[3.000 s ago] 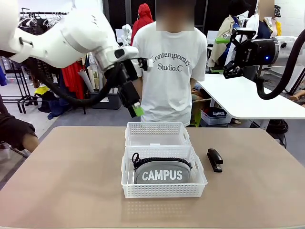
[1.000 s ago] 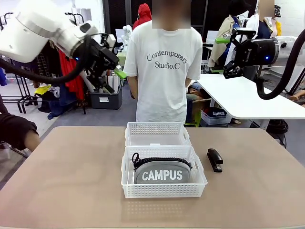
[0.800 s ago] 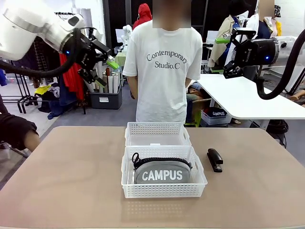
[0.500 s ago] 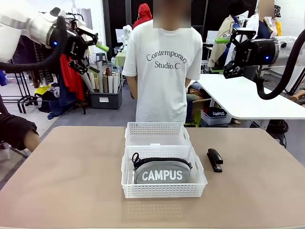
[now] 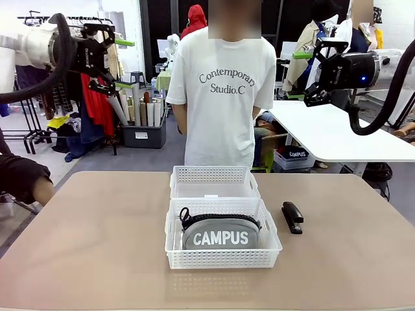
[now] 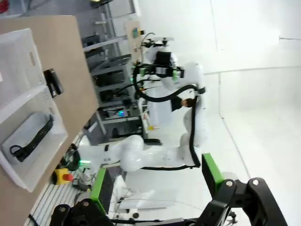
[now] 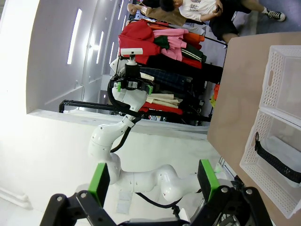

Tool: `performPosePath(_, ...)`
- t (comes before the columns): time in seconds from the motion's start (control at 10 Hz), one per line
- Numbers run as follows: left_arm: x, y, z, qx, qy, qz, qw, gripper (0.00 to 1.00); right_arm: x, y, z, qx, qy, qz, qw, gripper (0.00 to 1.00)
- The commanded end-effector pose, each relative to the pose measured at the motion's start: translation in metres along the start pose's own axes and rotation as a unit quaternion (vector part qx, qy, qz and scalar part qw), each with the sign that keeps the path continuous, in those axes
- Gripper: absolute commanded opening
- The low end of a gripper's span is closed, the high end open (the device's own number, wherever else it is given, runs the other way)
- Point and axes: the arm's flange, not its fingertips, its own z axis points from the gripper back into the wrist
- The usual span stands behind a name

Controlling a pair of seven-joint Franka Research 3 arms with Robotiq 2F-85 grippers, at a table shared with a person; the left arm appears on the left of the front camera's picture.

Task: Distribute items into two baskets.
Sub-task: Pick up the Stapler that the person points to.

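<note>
While the grey fabric "CAMPUS" zip pouch (image 5: 219, 234) lies in the nearer white lattice plastic basket (image 5: 220, 260), black stapler (image 5: 292, 217) beside it on my tan bench (image 5: 97, 240), matching basket (image 5: 214, 173) behind, I hold left pincer (image 5: 122, 63) and right pincer (image 5: 307, 76) aloft, jaws apart.

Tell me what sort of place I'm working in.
Likely a robot test space in a garment studio or workshop: hanging clothes, a white worktable, a grey bin of rolled material.

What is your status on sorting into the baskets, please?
Open and raised high: left gripper, right gripper. Grey pouch in near basket; stapler on table beside it. Beyond far basket, a person stands.
</note>
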Motion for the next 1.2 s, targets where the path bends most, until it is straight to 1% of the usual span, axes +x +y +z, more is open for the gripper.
performPosePath(0.0, -0.012, -0.003, 0.003, -0.028, -0.030, 0.010, 0.999, 1.00, 0.000, 0.002, 0.000, 0.001, 0.001, 0.002, 1.000, 1.00)
performPosePath(0.1, -0.012, -0.002, 0.003, -0.041, -0.034, 0.009, 0.999, 1.00, 0.000, 0.002, 0.000, 0.001, 0.001, 0.002, 1.000, 1.00)
performPosePath(0.3, -0.008, 0.001, -0.005, -0.033, -0.008, 0.003, 0.999, 1.00, 0.000, 0.002, 0.000, 0.001, 0.001, 0.002, 1.000, 1.00)
performPosePath(0.4, -0.006, 0.002, 0.005, -0.030, -0.018, 0.005, 0.999, 1.00, 0.000, 0.002, 0.000, 0.001, 0.001, 0.002, 1.000, 1.00)
performPosePath(1.1, -0.006, 0.002, 0.005, -0.030, -0.018, 0.005, 0.999, 1.00, 0.000, 0.002, 0.000, 0.001, 0.001, 0.002, 1.000, 1.00)
